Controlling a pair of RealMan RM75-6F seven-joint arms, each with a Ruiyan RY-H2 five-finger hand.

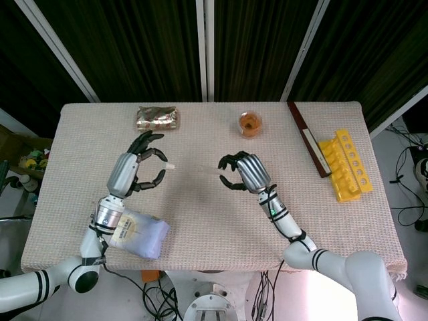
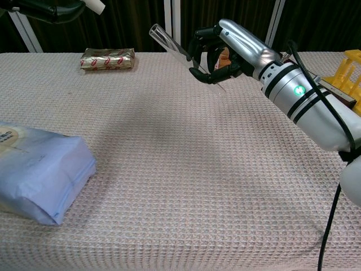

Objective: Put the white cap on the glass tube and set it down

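Observation:
My right hand [image 1: 242,172] [image 2: 219,49] grips a clear glass tube [image 2: 172,45], raised above the table; the tube's open end points up and to the left. The tube is faint in the head view [image 1: 208,170]. My left hand [image 1: 137,171] pinches the small white cap [image 1: 170,166] between thumb and a finger, also lifted off the table. In the chest view only the left hand's dark fingers [image 2: 48,8] and the cap [image 2: 95,5] show at the top left edge. A short gap separates the cap from the tube's open end.
A pale blue bag [image 1: 136,235] [image 2: 39,169] lies at the front left. At the back sit a foil packet [image 1: 157,118] [image 2: 107,58] and an orange jar [image 1: 250,124]. A yellow rack [image 1: 350,165] and a dark strip [image 1: 308,139] lie at the right.

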